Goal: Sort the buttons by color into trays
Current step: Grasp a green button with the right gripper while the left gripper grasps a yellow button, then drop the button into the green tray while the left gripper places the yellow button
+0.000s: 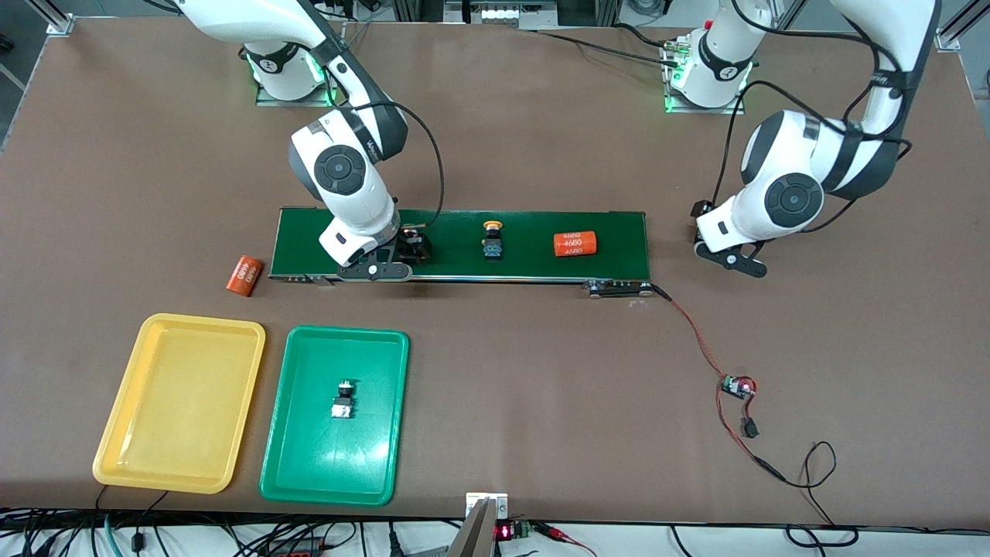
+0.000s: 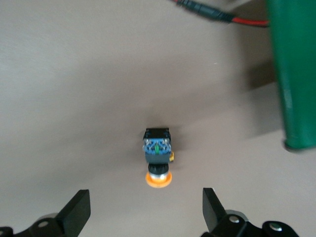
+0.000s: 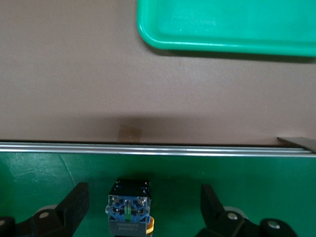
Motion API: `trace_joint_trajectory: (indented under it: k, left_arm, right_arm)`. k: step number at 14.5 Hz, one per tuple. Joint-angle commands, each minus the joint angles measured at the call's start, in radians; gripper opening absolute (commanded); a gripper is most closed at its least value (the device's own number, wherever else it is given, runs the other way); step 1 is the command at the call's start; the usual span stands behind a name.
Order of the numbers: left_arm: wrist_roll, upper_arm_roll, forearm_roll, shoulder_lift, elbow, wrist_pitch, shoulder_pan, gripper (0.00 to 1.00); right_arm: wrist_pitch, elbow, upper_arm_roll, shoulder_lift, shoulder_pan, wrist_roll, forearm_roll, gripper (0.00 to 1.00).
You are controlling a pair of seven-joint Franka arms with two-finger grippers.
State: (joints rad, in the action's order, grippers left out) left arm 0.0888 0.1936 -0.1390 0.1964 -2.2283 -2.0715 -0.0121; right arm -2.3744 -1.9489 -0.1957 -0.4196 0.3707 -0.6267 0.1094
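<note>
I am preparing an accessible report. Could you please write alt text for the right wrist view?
The right hand, fingers open, is low over the dark-green conveyor belt, with a button with a black-and-blue body lying between its fingers. Past the belt's metal edge is brown table, then a corner of the green tray.

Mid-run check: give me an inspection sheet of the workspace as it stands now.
Surface: brown table with a long green belt.
Job's things: yellow tray, no button in it; green tray holds one tray button; yellow-capped button on the belt; orange-capped button on the table; belt button under the right gripper.
Clutter: belt cylinder, orange; table cylinder beside the belt.
Grippers: left gripper open over the orange-capped button; right gripper open, straddling the belt button.
Cables: red-black wire from belt to circuit board.
Surroundings: loose cables below the table edge.
</note>
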Motion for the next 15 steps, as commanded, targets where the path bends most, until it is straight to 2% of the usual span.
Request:
trace_joint_trajectory:
  k: [1,5,10,11,12,13,14,15]
  left_arm:
    - [-0.003,-0.023,0.013,0.008,-0.071,-0.123,0.012,1.00]
    - [0.002,-0.023,0.012,0.050,-0.165,-0.312,0.012,1.00]
    - [0.002,-0.023,0.010,0.086,-0.208,-0.400,0.012,1.00]
    - [0.003,-0.023,0.009,0.090,-0.208,-0.403,0.012,0.94]
    - [0.003,-0.023,0.007,0.089,-0.208,-0.400,0.012,0.71]
    - [0.002,-0.023,0.007,0.087,-0.208,-0.389,0.012,0.39]
    - [0.003,-0.023,0.007,0.083,-0.206,-0.372,0.012,0.32]
    - [0.003,-0.022,0.007,0.069,-0.203,-0.342,0.012,0.21]
  right_arm:
    - [-0.002,-0.022,-0.008,0.019,0.000,-0.008,-0.008,1.00]
    - [0.000,-0.031,-0.008,-0.004,0.008,-0.007,-0.008,1.00]
    - [0.012,-0.065,-0.011,-0.022,0.016,0.012,-0.008,1.00]
    - [0.042,-0.064,-0.011,-0.021,0.014,0.013,-0.008,0.93]
    - [0.075,-0.059,-0.011,-0.019,0.013,0.013,-0.007,0.81]
    - [0.084,-0.055,-0.011,-0.015,0.010,0.024,-0.007,0.58]
    - [0.090,-0.053,-0.011,-0.010,-0.002,0.030,-0.008,0.33]
    - [0.102,-0.050,-0.011,-0.005,-0.015,0.032,-0.010,0.18]
